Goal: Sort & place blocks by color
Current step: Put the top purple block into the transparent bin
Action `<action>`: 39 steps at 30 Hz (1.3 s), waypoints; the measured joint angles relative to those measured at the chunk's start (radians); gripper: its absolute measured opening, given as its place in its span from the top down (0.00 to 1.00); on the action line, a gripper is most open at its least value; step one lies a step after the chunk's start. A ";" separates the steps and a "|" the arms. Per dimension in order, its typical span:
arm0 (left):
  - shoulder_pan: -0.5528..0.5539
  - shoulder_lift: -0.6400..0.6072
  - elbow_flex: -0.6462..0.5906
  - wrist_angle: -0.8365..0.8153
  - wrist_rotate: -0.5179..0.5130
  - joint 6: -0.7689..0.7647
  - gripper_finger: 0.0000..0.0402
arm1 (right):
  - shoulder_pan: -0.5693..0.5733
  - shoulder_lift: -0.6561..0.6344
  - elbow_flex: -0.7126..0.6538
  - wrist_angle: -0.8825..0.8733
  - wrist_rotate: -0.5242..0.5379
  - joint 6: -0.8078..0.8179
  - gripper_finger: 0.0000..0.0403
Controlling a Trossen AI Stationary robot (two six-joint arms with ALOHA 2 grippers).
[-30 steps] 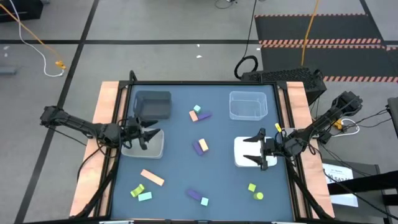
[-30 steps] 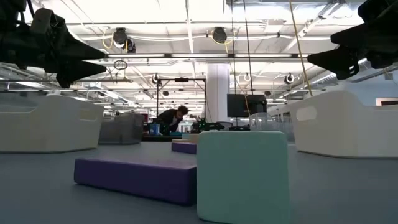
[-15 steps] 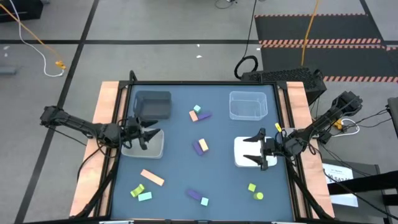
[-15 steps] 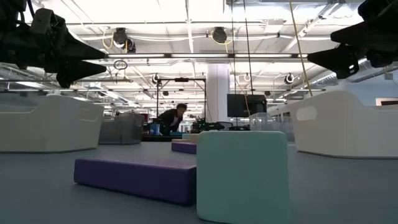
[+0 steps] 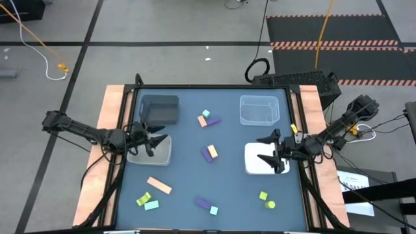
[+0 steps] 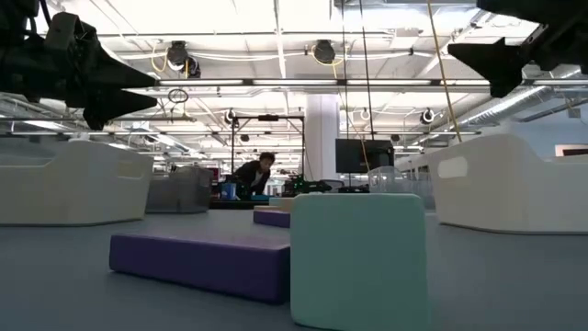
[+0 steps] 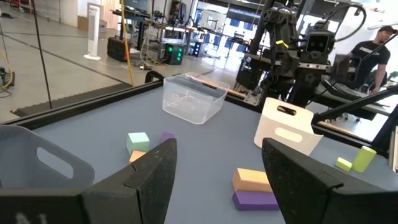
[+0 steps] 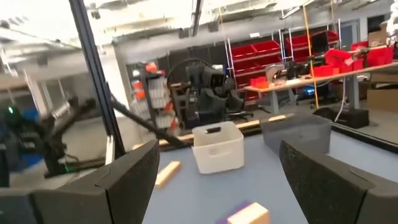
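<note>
1. a blue-grey table top [image 5: 227, 188] seen from straight above, with two dark robot arms reaching in from its left and right sides.
2. the left gripper [image 5: 158, 138] hangs over the white rectangular bin [image 5: 162, 156] on the left side of the table; its two fingers are spread apart and hold nothing.
3. the right gripper [image 5: 266, 149] hangs over the second white rectangular bin [image 5: 255, 158] on the right side; its fingers are also spread apart and empty.
4. a dark grey rectangular bin [image 5: 160, 108] sits at the far left of the table and a clear plastic rectangular bin [image 5: 259, 109] at the far right.
5. the small foam blocks all lie on the table, none in a bin and none touching a gripper.
6. between the two grippers, near the table's middle, a purple block with a pale orange block [image 5: 209, 153] lie touching each other.
7. farther back, a light teal cube, an orange block and a purple block [image 5: 208, 119] cluster between the grey and clear bins.
8. toward the front left, well apart from the left gripper, lie a long salmon-orange bar [image 5: 159, 186], a yellow-green block [image 5: 143, 199] and a light teal block [image 5: 151, 205].
9. at front centre lie a purple bar [image 5: 202, 203] and a light teal cube [image 5: 214, 210], touching.
10. at front right, below the right gripper, lie two yellow-green blocks [image 5: 266, 200].
</note>
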 joint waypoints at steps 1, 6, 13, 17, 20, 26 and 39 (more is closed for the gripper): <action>0.000 0.000 0.000 0.000 0.000 0.000 0.41 | 0.000 0.000 0.000 0.019 0.000 0.012 0.19; 0.000 0.000 0.000 -0.002 0.000 0.000 0.41 | 0.000 0.000 0.000 0.144 0.000 0.164 0.19; 0.000 0.000 0.000 -0.002 0.000 0.000 0.41 | 0.000 0.000 0.000 0.174 0.087 0.169 0.19; 0.000 0.000 0.000 -0.002 0.000 0.000 0.41 | -0.001 0.000 0.000 0.179 0.159 0.158 0.19; 0.000 0.000 0.000 -0.002 0.000 0.000 0.41 | -0.001 0.000 0.000 0.201 0.158 0.147 0.19; 0.000 0.000 0.000 -0.002 0.000 0.000 0.41 | -0.074 0.000 0.030 0.190 0.165 -0.003 0.19; 0.000 0.000 0.000 -0.002 0.000 0.000 0.41 | -0.329 0.043 0.286 -0.087 -0.001 -0.285 0.19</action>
